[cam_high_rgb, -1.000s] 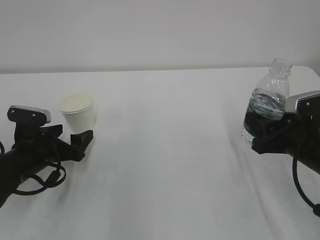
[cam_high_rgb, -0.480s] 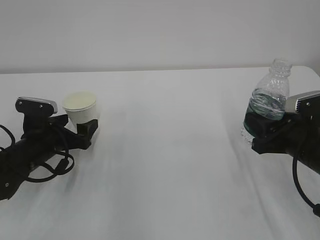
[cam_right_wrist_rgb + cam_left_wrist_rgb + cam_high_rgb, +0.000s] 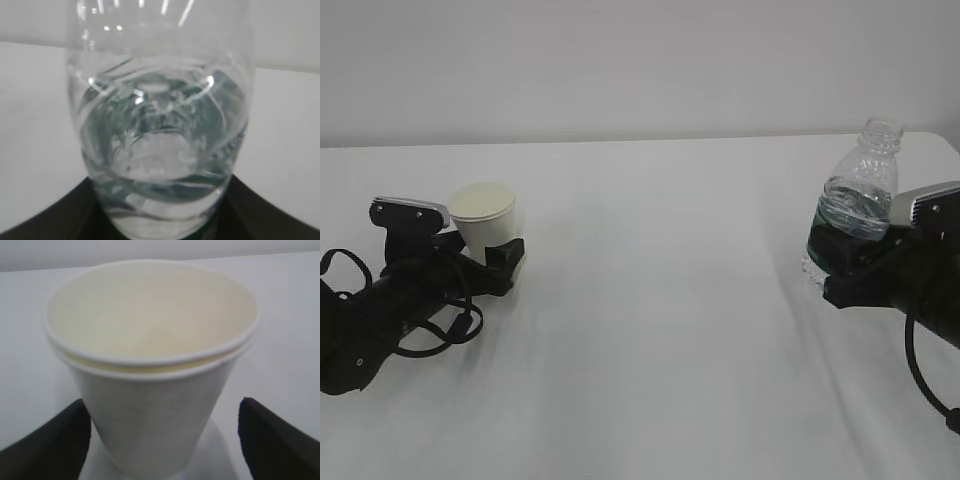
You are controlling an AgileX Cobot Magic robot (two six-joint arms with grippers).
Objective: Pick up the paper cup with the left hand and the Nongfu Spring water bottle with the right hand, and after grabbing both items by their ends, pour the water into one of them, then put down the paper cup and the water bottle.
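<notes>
A bare white table is being used, with nothing lying between the 2 arms. The paper cup is being flanked at the far left by the wide-spread left hand, with gaps showing. The Nongfu Spring water bottle, tilted, is being gripped low by the right hand. Its label is being mostly hidden.

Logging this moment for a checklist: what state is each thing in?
paper cup: upright on the table, empty, between the open gripper fingers, not yet gripped.
Nongfu Spring water bottle: uncapped, tilted a little, partly filled, held low on its body.
water: inside the bottle, none poured.
left gripper: open, around the cup's base.
right gripper: shut on the bottle.
</notes>
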